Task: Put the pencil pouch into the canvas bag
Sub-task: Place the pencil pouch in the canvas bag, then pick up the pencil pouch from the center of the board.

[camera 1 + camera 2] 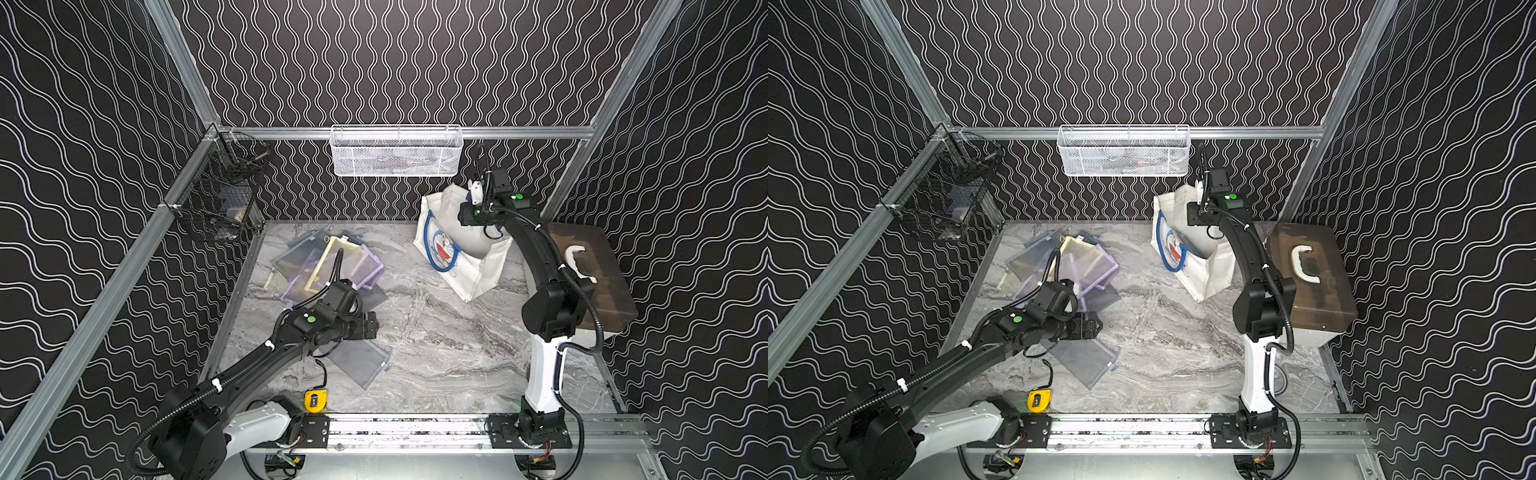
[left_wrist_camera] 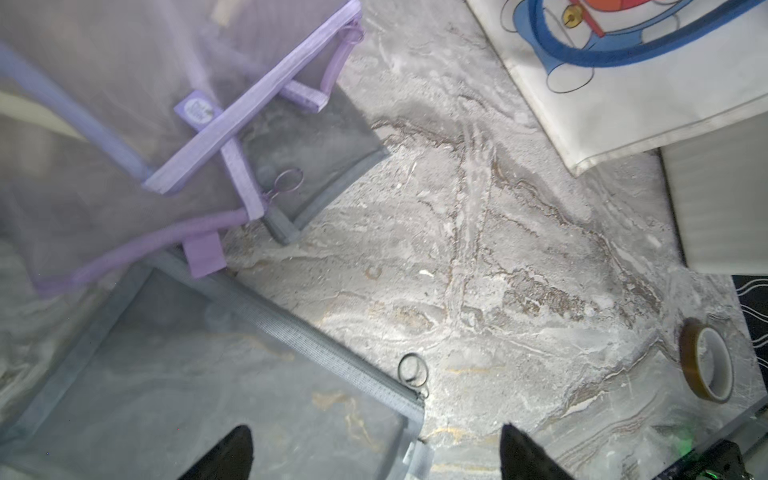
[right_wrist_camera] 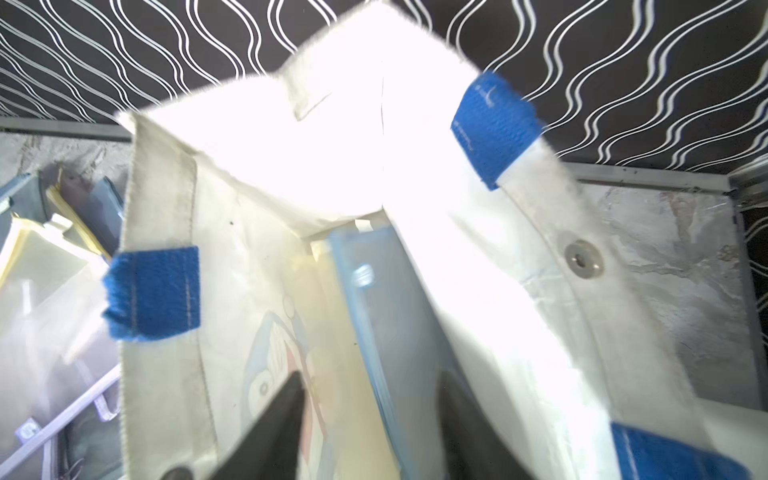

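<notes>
The white canvas bag [image 1: 478, 266] [image 1: 1212, 270] with blue handles and a cartoon cat face stands open at the back right of the table. My right gripper [image 3: 372, 376] hangs over its mouth with its jaws apart. A blue-edged pencil pouch [image 3: 374, 311] stands inside the bag between the fingers, blurred, and neither finger presses on it. My left gripper [image 1: 370, 326] [image 2: 376, 428] is open above a grey mesh pouch [image 1: 361, 361] [image 2: 208, 374] lying flat on the marble table. In the left wrist view a corner of the canvas bag [image 2: 623, 104] shows too.
Several purple, yellow and grey mesh pouches [image 1: 328, 266] lie piled at the back left. A brown translucent case [image 1: 590, 274] stands right of the bag. A white wire basket [image 1: 395, 151] and a black one [image 1: 220, 187] hang on the walls. A yellow tape measure [image 1: 316, 401] and a tape roll [image 2: 706, 365] lie near the front.
</notes>
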`<state>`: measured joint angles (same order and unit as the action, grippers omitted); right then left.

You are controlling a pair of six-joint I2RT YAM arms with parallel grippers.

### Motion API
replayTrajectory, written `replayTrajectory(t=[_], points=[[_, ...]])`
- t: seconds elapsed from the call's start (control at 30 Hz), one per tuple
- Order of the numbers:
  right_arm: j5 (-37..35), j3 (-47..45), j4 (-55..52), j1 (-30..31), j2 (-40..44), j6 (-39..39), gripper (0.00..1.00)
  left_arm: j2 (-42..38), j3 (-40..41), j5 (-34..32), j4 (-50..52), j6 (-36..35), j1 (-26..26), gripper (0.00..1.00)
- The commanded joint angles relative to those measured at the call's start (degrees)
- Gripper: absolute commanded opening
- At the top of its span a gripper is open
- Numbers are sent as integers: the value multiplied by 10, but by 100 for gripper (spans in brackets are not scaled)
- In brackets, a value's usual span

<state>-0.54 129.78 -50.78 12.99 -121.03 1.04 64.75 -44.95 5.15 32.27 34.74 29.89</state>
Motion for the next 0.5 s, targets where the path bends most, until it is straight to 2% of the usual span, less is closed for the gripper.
replayTrajectory(t=[0.0, 0.17, 0.27, 0.37, 0.47], points=[[-44, 8, -22, 25, 28, -9, 68, -14, 14, 6, 27, 21, -2, 96], [-56, -3, -85, 94, 85, 12, 69, -32, 46, 20, 48, 44, -5, 96], [-16, -75, -98, 167, 136, 39, 69, -51, 73, 29, 50, 62, -16, 96], [102, -206, -46, 217, 191, 97, 70, -72, 99, 46, 46, 76, -37, 95], [222, -319, 13, 256, 201, 146, 70, -83, 109, 56, 52, 78, -55, 94]])
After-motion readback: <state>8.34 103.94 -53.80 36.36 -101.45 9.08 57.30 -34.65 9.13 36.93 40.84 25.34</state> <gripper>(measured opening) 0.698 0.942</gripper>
